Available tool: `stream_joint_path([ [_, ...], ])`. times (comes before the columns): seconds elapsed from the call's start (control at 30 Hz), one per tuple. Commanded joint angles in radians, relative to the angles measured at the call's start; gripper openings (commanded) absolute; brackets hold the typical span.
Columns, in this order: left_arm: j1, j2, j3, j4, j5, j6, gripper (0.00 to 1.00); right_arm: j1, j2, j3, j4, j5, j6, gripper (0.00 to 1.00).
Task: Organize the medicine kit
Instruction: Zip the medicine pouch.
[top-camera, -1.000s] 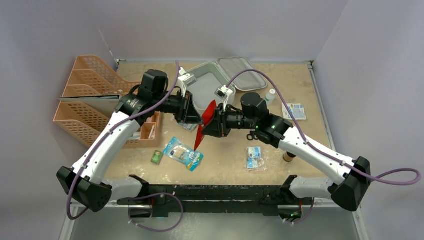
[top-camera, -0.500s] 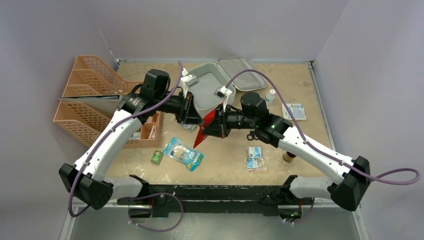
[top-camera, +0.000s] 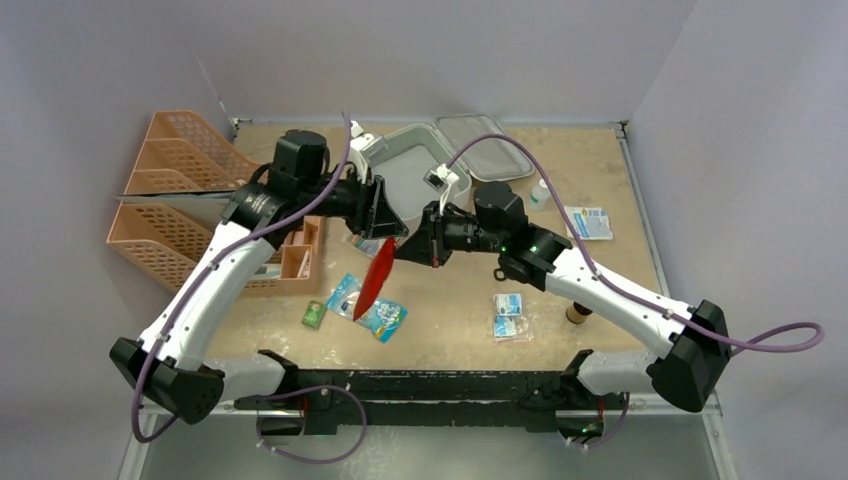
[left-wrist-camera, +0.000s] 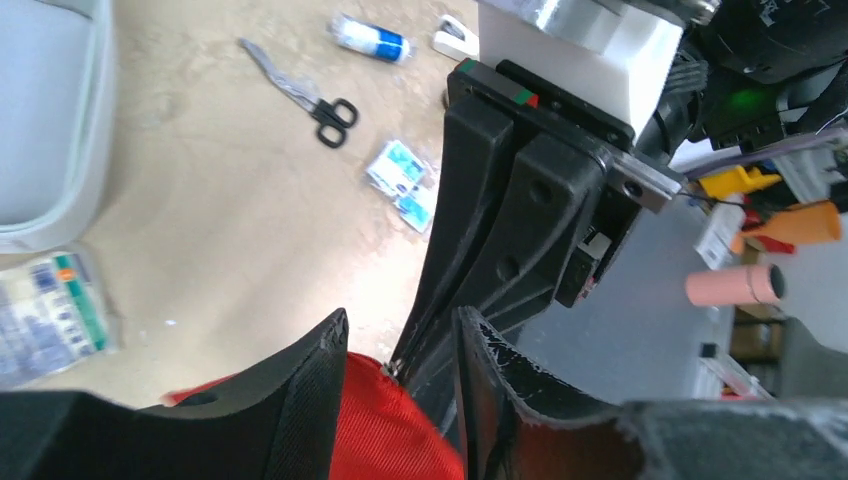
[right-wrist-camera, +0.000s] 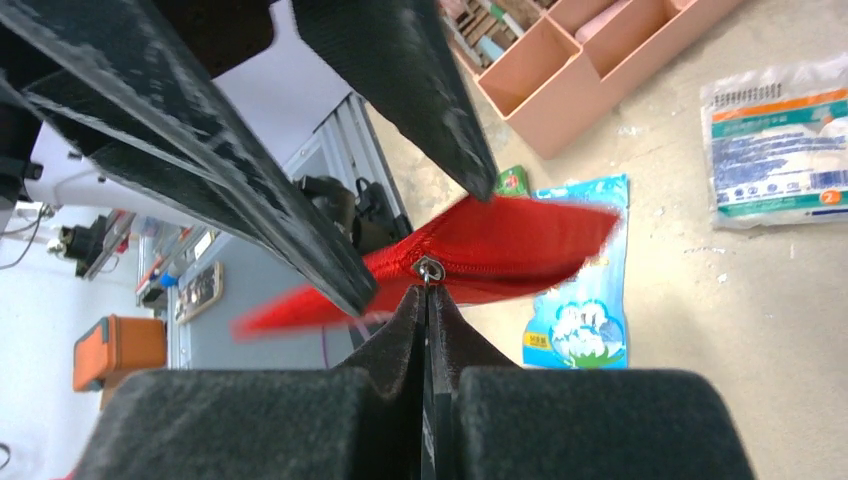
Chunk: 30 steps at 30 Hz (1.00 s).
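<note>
The medicine kit (top-camera: 425, 178) lies open at the back of the table, its grey lid (top-camera: 483, 135) flat beside it; its rim (left-wrist-camera: 40, 110) also shows in the left wrist view. A flat red pouch (top-camera: 378, 280) hangs tilted in mid-air in front of it. My right gripper (top-camera: 408, 247) (right-wrist-camera: 427, 290) is shut on the pouch's zipper pull (right-wrist-camera: 428, 268). My left gripper (top-camera: 393, 228) (left-wrist-camera: 400, 320) faces it with its jaws apart, straddling the red pouch (left-wrist-camera: 390, 425) (right-wrist-camera: 500, 240), which looks blurred.
Orange mesh trays (top-camera: 170, 190) and a peach organizer (top-camera: 300, 255) stand at the left. Below the pouch lie a blue cotton pack (top-camera: 388, 320) and a green packet (top-camera: 314, 315). To the right are blister packs (top-camera: 510, 315), a white bottle (top-camera: 541, 192), scissors (left-wrist-camera: 310, 95).
My left gripper has opened and let go of the red pouch. The pouch now dangles lower and further left from the right gripper, which shut on the zipper pull.
</note>
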Motion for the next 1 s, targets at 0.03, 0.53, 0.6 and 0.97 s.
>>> stream_joint_path([
  [0.03, 0.008, -0.137, -0.004, 0.043, -0.181, 0.068, 0.43, -0.007, -0.038, 0.012, 0.087, 0.067, 0.031, 0.0],
  [0.53, 0.007, -0.145, -0.036, -0.03, -0.145, 0.178, 0.6, -0.008, -0.042, 0.039, 0.105, 0.171, 0.066, 0.0],
  [0.6, 0.007, -0.146, -0.063, 0.014, -0.118, 0.201, 0.6, -0.008, -0.039, 0.048, 0.107, 0.163, 0.067, 0.0],
  [0.97, 0.004, -0.102, -0.104, 0.078, -0.143, 0.354, 0.53, -0.008, -0.039, 0.061, 0.117, 0.15, 0.084, 0.0],
])
